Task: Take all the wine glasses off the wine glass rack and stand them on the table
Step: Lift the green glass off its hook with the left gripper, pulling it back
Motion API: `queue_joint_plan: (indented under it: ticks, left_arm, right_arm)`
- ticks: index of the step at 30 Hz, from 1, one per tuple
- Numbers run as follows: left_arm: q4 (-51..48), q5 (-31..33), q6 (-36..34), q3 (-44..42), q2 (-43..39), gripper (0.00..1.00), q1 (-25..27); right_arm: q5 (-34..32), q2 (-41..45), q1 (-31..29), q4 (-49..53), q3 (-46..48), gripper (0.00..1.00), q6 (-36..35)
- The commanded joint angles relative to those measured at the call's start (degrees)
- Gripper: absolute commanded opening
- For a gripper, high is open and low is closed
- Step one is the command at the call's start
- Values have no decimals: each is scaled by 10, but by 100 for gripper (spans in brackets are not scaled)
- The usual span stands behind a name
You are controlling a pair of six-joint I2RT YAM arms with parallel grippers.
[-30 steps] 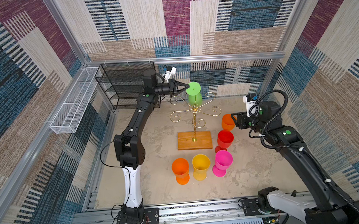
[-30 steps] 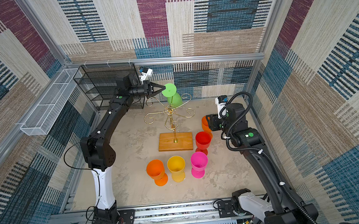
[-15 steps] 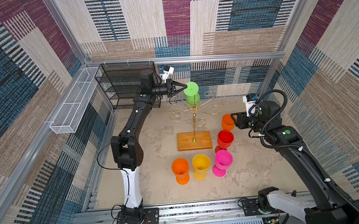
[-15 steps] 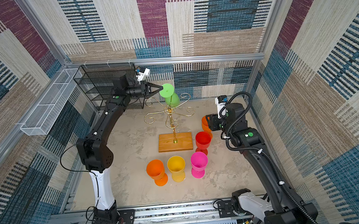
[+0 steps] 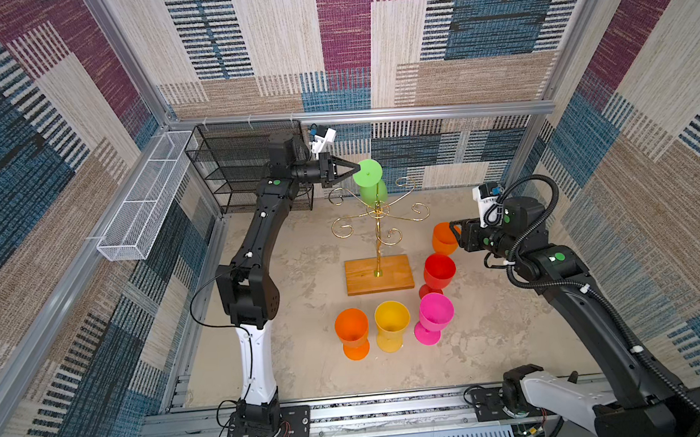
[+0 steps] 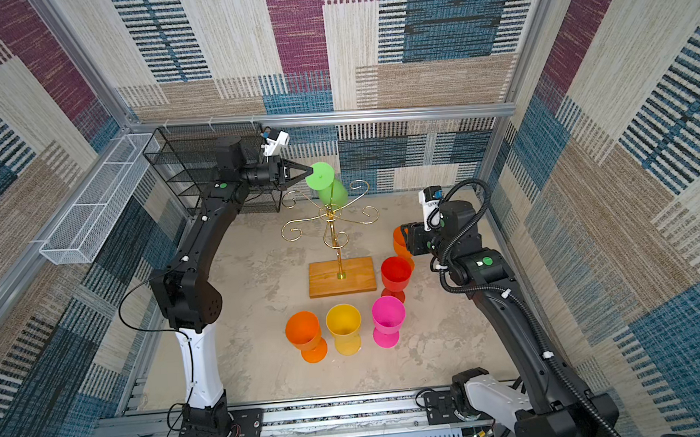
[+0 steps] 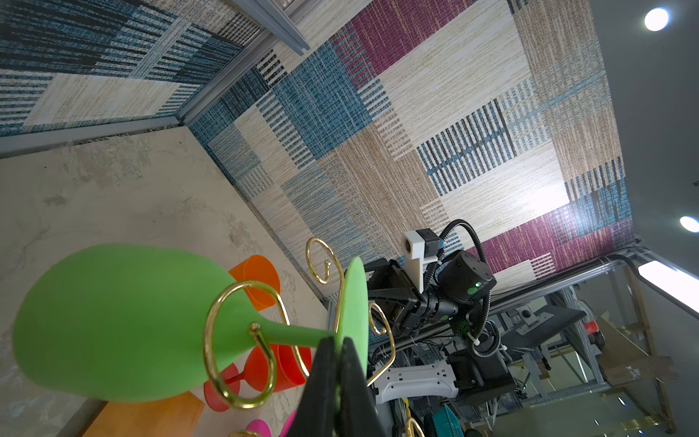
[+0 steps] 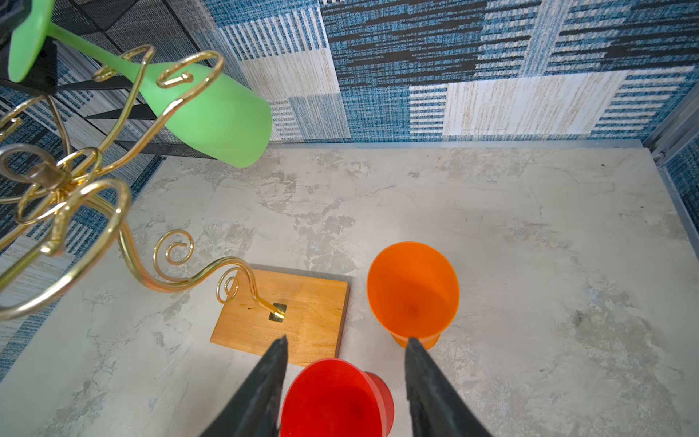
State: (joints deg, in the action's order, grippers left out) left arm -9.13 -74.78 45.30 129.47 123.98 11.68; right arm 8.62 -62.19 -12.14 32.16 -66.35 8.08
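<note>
Grey tabletop (image 5: 302,280). Green wine glass (image 5: 370,183) tilted at 12 o'clock of wine glass rack (image 5: 379,242), stem within a curl, foot toward 11 o'clock, its 9 o'clock edge clamped by left gripper (image 5: 355,169), the nearer. Right gripper (image 8: 346,338) parted, empty, at 3 o'clock. One rack; six glasses, including two orange glasses (image 5: 351,325), red glass (image 5: 439,270), yellow glass (image 5: 392,321), pink glass (image 5: 435,312).

No readable text, labels, brands or numbers anywhere (all views checked).
</note>
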Motion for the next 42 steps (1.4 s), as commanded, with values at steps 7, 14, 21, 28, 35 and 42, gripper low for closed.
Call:
queue_joint_plan:
  ticks: [7,14,21,28,35,42]
  left_arm:
    - [-80,-25,-92,7,-8,0,-12]
    - [-111,-25,-128,-11,-31,0,-26]
    - [-105,-28,-123,-31,-49,0,-46]
    - [87,-26,11,-124,-92,0,-93]
    - [528,-20,353,-192,-85,0,-150]
    - [436,-5,263,-196,-129,0,-166]
  right_arm:
    - [6,1,1,-21,1,52,3]
    - [9,1,1,-21,1,52,4]
    - [13,0,1,-22,3,52,6]
    - [10,3,1,-23,4,52,4]
    - [8,6,1,-25,6,52,7]
    - [4,11,1,-27,3,52,9]
